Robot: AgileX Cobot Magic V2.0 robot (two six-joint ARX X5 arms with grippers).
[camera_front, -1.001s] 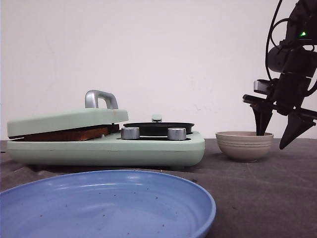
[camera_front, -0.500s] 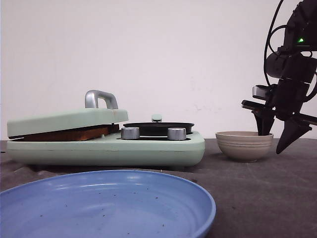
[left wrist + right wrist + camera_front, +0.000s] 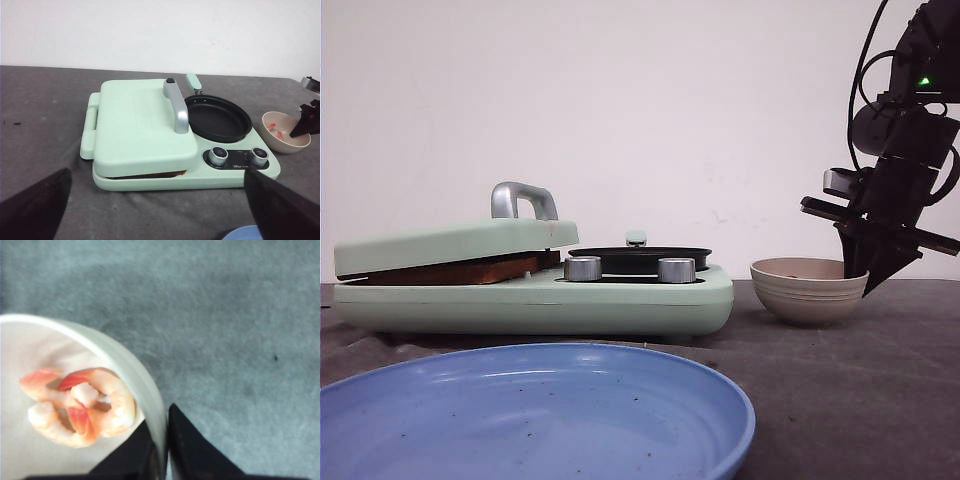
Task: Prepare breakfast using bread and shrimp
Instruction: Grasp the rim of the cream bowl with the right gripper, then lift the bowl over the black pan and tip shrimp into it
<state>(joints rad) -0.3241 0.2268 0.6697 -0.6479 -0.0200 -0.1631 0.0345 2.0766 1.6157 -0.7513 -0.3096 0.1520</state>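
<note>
The shrimp (image 3: 80, 412), pink-orange and curled, lie in a beige ribbed bowl (image 3: 125, 360) right of the green cooker. My right gripper (image 3: 162, 422) is shut on that bowl's rim, one finger inside and one outside. In the front view the right gripper (image 3: 865, 268) pinches the bowl (image 3: 807, 290) at its right edge, and the bowl sits slightly tilted. The bread (image 3: 450, 270) shows only as a brown crust strip under the cooker's closed lid (image 3: 137, 125), the same bread (image 3: 150, 175) edge seen from the left wrist. My left gripper (image 3: 157, 172) hangs open and empty, in front of the cooker.
The mint-green cooker (image 3: 540, 300) has a black round pan (image 3: 217, 117) on its right half and two metal knobs (image 3: 218, 156). A large blue plate (image 3: 520, 420) lies nearest the camera. Dark grey cloth covers the table (image 3: 225, 315).
The right gripper's spread fingers have closed onto the bowl's right rim. The bowl has tipped and shifted slightly left. The left arm and the cooker are unchanged.
</note>
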